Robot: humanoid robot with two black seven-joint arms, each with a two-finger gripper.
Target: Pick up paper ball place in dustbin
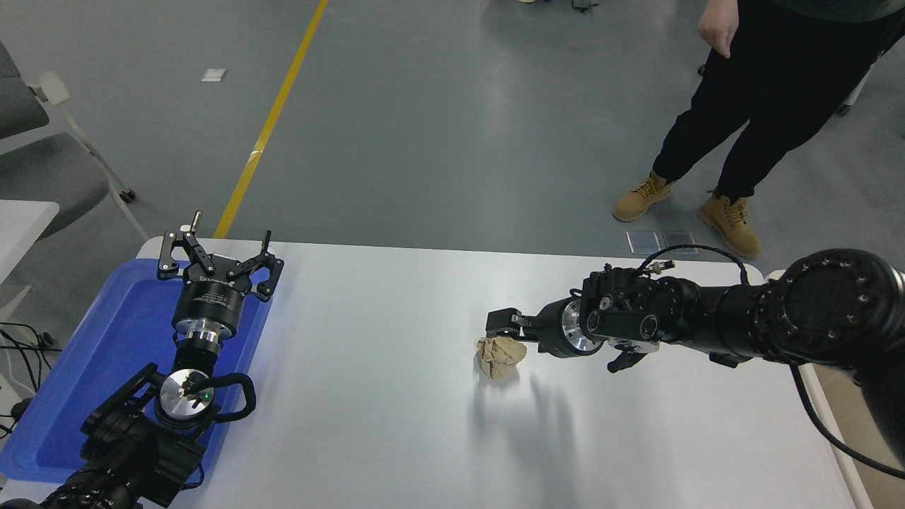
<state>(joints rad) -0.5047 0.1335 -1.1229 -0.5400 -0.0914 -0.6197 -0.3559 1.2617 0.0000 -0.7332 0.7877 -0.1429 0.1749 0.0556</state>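
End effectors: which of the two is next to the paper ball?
The right end effector, reaching in from the right edge just above the paper ball. The left end effector sits over the blue tray.

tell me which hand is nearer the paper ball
The right hand: it sits just above the far edge of the paper ball, reaching in from the right. The left hand is far off to the left, over the blue tray.

Light: I see bright, even light from above | Shadows: soft grey streaks on the table (396,438) below the paper ball (500,356) and the right arm (707,325) | Glare: mild sheen on the white top | Focus: sharp, no blur | Edges: slight wide-angle bend.
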